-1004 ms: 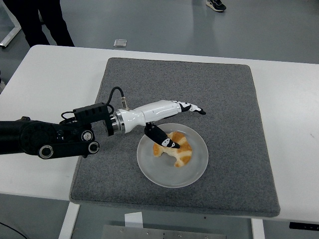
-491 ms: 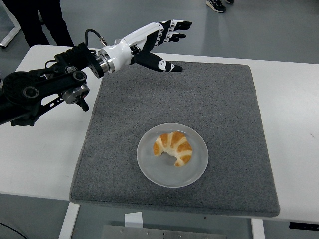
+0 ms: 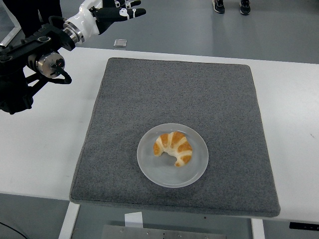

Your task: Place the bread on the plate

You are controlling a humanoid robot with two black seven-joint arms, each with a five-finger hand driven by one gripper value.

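Note:
A golden croissant (image 3: 174,147) lies on a round frosted plate (image 3: 197,172) on the near middle of a grey mat (image 3: 219,99). My left hand (image 3: 115,11) is raised high at the top left of the head view, far from the plate. Its fingers are spread and hold nothing. Its black arm (image 3: 30,59) comes in from the left edge. My right arm is out of view.
The mat lies on a white table (image 3: 45,129). A small grey square object (image 3: 119,43) lies on the floor beyond the table's far edge. A person's legs (image 3: 35,10) stand at the top left, and shoes (image 3: 230,5) show at the top right.
My left hand let go of the croissant on the plate, then rose and drew back to the top left. The croissant stays on the plate.

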